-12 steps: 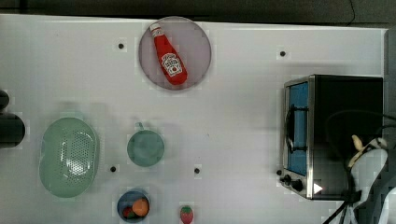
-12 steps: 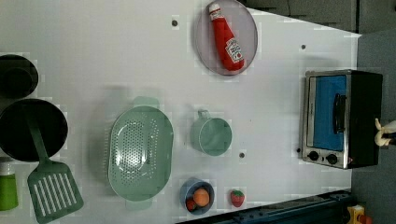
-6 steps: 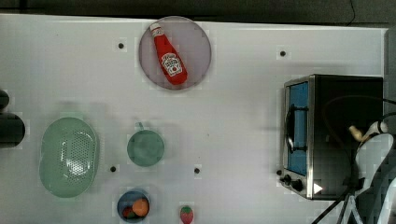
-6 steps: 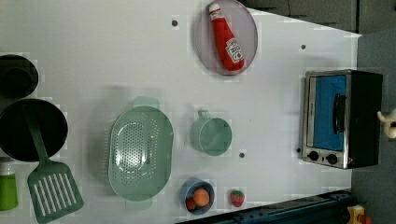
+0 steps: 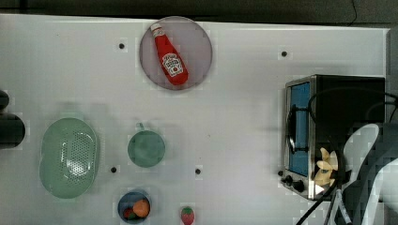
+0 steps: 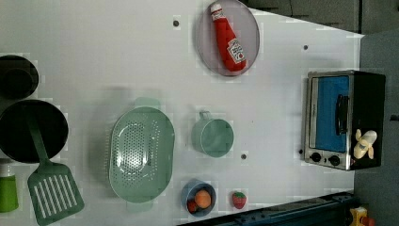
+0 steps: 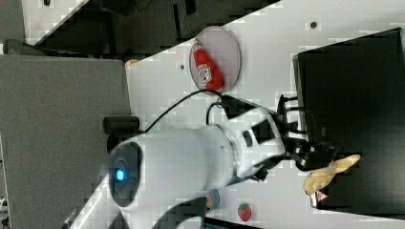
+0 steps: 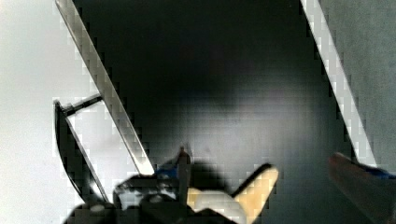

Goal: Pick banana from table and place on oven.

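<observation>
The counter carries the oven. On the oven's black top, near the knob-end front corner, lies the banana. The tool appears released, jaws spread, just beside the banana, whose long axis points away from it across the top.

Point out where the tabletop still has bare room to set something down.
Free: the table between the cup and the oven, and its corner beyond the ketchup plate. Crowded: near the colander, fruit bowl and strawberry.
</observation>
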`<action>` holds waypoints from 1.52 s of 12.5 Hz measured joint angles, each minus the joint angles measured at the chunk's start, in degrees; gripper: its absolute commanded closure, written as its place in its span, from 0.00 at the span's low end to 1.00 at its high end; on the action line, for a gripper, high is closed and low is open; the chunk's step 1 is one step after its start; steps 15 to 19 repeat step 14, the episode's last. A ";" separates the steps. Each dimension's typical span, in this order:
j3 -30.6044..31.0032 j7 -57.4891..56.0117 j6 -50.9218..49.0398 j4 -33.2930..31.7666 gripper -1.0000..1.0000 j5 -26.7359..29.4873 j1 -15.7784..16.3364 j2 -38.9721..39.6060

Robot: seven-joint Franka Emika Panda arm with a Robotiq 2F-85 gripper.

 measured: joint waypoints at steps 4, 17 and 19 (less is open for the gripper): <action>3.22 3.97 -15.15 3.97 0.00 -1.40 2.42 -5.89; 29.71 54.28 -28.47 5.76 0.00 -2.15 6.65 -23.27; 29.71 54.28 -28.47 5.76 0.00 -2.15 6.65 -23.27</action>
